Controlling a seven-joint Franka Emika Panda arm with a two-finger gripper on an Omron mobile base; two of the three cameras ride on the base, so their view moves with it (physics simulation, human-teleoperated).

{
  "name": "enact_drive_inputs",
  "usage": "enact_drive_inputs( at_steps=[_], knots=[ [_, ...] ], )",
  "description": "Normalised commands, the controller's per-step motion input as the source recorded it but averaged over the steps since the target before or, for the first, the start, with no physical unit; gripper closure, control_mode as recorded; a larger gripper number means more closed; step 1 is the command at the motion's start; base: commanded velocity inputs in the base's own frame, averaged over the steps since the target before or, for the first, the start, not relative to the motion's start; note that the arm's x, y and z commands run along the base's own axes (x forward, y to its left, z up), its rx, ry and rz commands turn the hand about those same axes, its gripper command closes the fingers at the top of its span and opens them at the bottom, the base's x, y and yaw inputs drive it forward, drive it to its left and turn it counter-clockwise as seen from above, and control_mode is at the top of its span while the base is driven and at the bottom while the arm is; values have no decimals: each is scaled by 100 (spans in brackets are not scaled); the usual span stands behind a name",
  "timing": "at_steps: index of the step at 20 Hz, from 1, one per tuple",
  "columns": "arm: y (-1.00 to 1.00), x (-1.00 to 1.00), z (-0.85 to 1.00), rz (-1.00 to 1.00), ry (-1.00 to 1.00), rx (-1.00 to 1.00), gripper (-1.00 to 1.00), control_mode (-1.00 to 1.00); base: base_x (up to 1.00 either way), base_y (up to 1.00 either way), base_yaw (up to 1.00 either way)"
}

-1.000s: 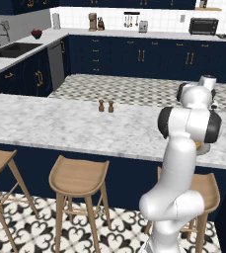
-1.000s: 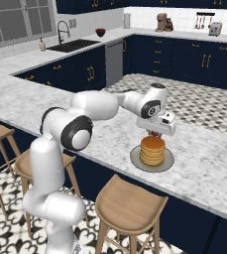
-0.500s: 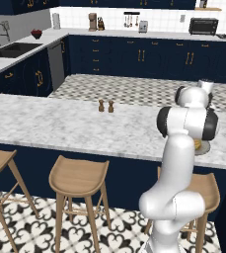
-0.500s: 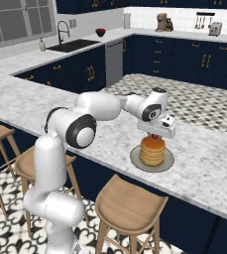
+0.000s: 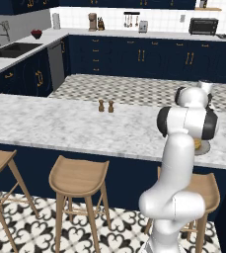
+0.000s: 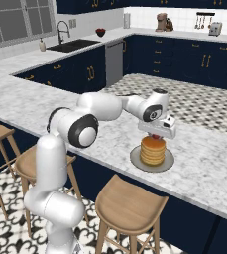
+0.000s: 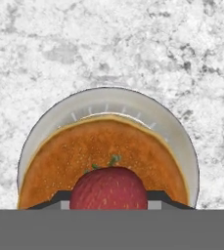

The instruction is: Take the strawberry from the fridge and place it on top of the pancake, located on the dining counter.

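Around the pancake (image 6: 152,151) on its plate (image 6: 135,159), the dining counter (image 6: 205,164) gives you bare marble everywhere. Your nearest obstacles, two small shakers (image 5: 105,105), stand close together, left of centre in the left base view.

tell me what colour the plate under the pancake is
Light grey plate, clearest in the hand view.

strawberry (image 7: 108,188) above pancake (image 6: 152,150), apparently touching its top
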Motion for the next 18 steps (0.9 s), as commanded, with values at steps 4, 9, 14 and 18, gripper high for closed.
enact_drive_inputs(
  at_steps=[4, 9, 14, 18],
  knots=[
    [14, -52, -20, 0, 0, 0, -100, -100, 0, 0, 0],
    [23, -13, 0, 0, 0, 0, -100, -100, 0, 0, 0],
    [2, -7, 20, 0, 0, 0, -100, -100, 0, 0, 0],
    [0, -34, 25, 0, -1, 0, -100, -100, 0, 0, 0]
  ],
)
